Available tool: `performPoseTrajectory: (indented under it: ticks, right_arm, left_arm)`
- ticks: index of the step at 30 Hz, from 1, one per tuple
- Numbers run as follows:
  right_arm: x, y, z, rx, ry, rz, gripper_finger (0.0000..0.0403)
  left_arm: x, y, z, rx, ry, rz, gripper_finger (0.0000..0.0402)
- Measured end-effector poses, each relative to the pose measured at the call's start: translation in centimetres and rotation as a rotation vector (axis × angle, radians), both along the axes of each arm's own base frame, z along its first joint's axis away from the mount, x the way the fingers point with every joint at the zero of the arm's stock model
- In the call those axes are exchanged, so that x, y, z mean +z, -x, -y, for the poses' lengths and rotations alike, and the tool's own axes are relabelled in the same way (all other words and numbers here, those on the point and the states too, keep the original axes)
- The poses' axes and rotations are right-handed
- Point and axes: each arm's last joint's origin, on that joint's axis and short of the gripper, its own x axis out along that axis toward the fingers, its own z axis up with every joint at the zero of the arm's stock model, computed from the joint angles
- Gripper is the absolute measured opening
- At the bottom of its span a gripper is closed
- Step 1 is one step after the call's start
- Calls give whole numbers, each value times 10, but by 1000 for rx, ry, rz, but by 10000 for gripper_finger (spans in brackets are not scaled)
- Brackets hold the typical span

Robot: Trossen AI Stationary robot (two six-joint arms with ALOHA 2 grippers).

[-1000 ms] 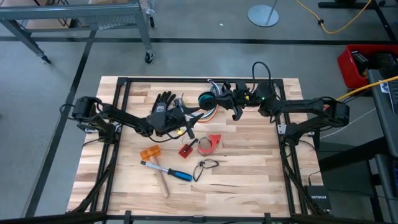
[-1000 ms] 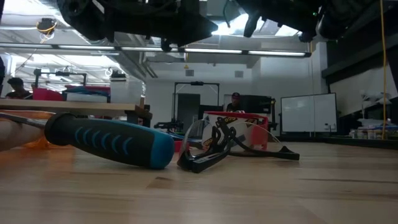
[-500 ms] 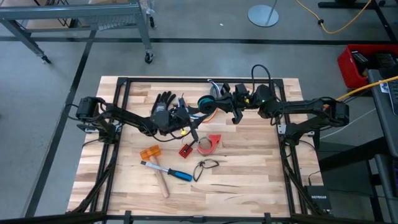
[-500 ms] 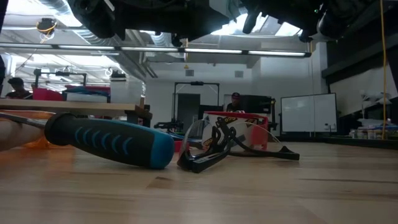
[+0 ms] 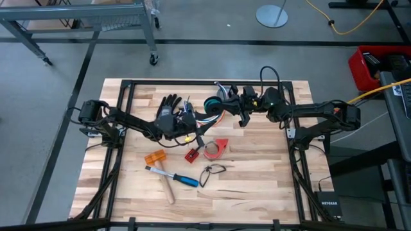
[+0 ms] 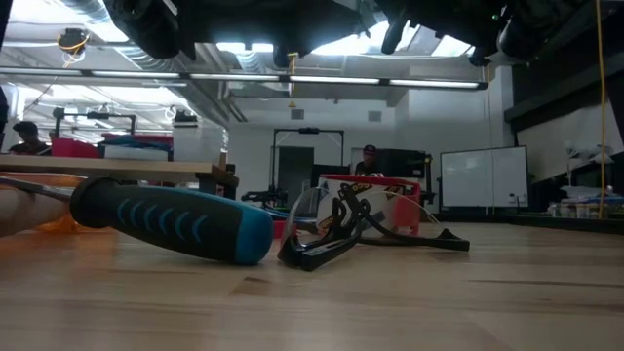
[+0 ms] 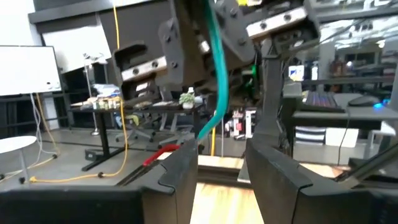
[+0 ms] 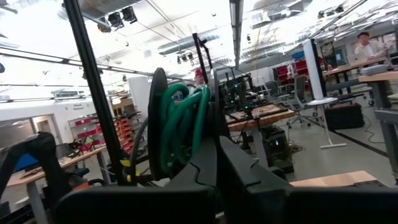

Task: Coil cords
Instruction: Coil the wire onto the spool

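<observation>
The cords show as a teal coil (image 5: 210, 104) with orange and white strands (image 5: 220, 116) hanging under it, lifted over the far middle of the table. My right gripper (image 5: 223, 106), reaching in from the table's right, is shut on the coil (image 8: 180, 124). My left gripper (image 5: 198, 122) stands open just left of the coil. In the left wrist view a loose teal strand (image 7: 214, 74) hangs down beyond its two fingers (image 7: 181, 171); whether it touches them I cannot tell. My right gripper pinches the thin rim of the teal coil's spool between its two fingers. The fingers come nearly level from the table's right, tipped slightly up. The coil stands on edge above the fingers, lifted clear of the table, with loose strands hanging below.
A black glove (image 5: 168, 106) lies by the left arm. Nearer lie an orange block (image 5: 154, 157), a small red piece (image 5: 191, 154), a red tape dispenser (image 5: 216, 148), a blue-handled screwdriver (image 5: 172, 179) and a black loop (image 5: 212, 170). Bare wood lies to the near right.
My left gripper has tipped its fingers up a little beside the coil and stays open. My right gripper and the teal coil have kept still.
</observation>
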Motion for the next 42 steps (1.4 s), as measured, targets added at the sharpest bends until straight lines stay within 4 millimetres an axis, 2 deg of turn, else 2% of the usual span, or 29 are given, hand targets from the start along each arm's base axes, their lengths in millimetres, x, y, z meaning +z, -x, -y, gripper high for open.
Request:
performPoseTrajectory:
  ticks: [19, 24, 38, 42]
  right_arm:
    - [1, 0, 1, -21, -7, 3, 2]
    - [1, 0, 1, -43, -15, 6, 2]
    - [1, 0, 1, -59, -21, 7, 2]
    - [1, -1, 0, -55, -22, 7, 2]
  left_arm:
    - [6, 1, -9, -3, -5, 54, 127]
    - [12, -2, -10, -39, -15, 75, 127]
    - [18, -11, -17, -21, -17, 17, 127]
    - [18, -11, -17, -20, -8, 10, 107]
